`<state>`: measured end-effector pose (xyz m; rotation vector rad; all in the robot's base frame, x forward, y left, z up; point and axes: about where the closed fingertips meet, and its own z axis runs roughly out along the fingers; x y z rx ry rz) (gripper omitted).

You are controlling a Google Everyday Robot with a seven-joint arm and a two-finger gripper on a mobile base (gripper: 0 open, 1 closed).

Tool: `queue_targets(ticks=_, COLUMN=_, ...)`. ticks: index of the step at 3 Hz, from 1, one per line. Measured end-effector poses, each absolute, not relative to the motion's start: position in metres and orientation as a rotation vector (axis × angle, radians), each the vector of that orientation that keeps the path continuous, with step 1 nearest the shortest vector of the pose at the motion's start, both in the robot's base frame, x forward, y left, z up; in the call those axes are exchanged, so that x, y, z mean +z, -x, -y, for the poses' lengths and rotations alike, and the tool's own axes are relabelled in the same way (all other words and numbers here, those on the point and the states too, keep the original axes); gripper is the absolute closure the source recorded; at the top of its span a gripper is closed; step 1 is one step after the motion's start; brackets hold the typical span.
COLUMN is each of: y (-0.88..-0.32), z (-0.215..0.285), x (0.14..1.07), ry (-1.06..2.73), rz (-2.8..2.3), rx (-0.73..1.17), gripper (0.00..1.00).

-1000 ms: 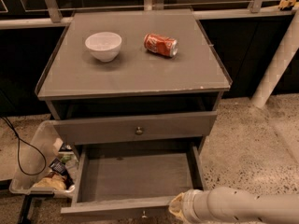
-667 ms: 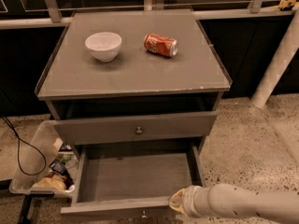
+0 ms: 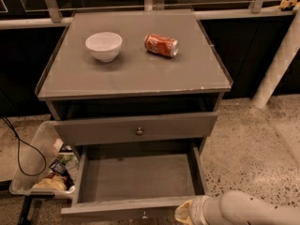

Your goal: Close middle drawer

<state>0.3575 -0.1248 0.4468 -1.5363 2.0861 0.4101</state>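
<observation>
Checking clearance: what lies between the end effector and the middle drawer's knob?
Only bare drawer front, in the camera view. The end effector is at the front right corner of the middle drawer, right of its knob.

No readable text; red can point(image 3: 161, 45) print illegible.

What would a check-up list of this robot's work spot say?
Surface: grey cabinet top, holding two things.
Job's things: middle drawer pulled far out, grey inside showing.
Clutter: white bowl upright; red can on its side.
Grippers: gripper low, by the drawer's front right corner.
Cables: black cable looping on the floor, left.
Surroundings: clear bin of snack packets, left; white pillar, right.
</observation>
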Motion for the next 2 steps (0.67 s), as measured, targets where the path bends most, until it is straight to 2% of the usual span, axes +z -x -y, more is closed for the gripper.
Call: queue_targets(ticks=2, y=-0.374, z=0.135, x=0.411, ry=1.472, rz=-2.135, rx=0.421, gripper=1.00)
